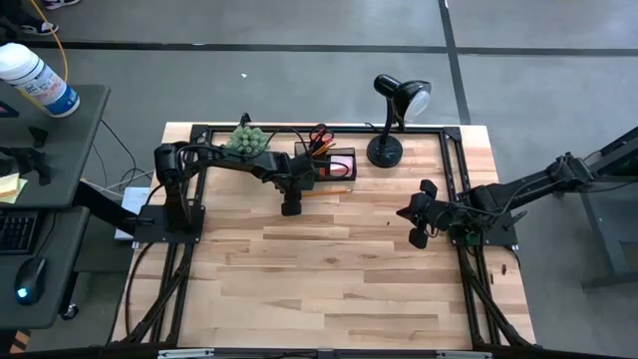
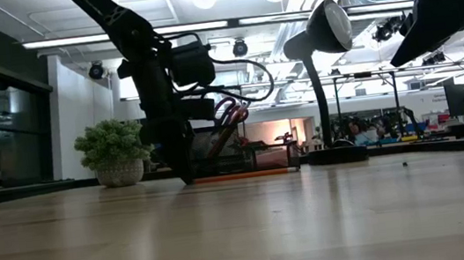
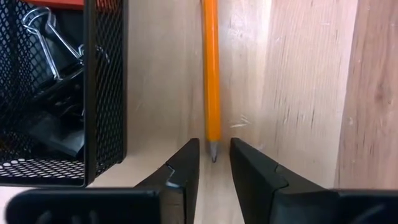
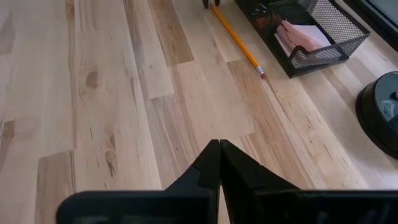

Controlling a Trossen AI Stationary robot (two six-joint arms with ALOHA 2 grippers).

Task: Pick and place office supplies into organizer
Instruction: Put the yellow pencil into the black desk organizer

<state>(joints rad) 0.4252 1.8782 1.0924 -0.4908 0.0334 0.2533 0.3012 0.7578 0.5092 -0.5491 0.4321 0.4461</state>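
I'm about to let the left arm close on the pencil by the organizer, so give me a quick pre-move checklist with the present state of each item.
1. Left gripper open: ok, a gap shows between its fingers.
2. Pencil lined up with that gap: ok, its tip sits between the fingertips.
3. Pencil lying free on the table: ok, it is flat and apart from the organizer wall.
4. Fingers low enough to grip: ok, the low view shows the gripper down near the tabletop.
5. Right gripper out of the way: ok, shut and on the table's far right side.
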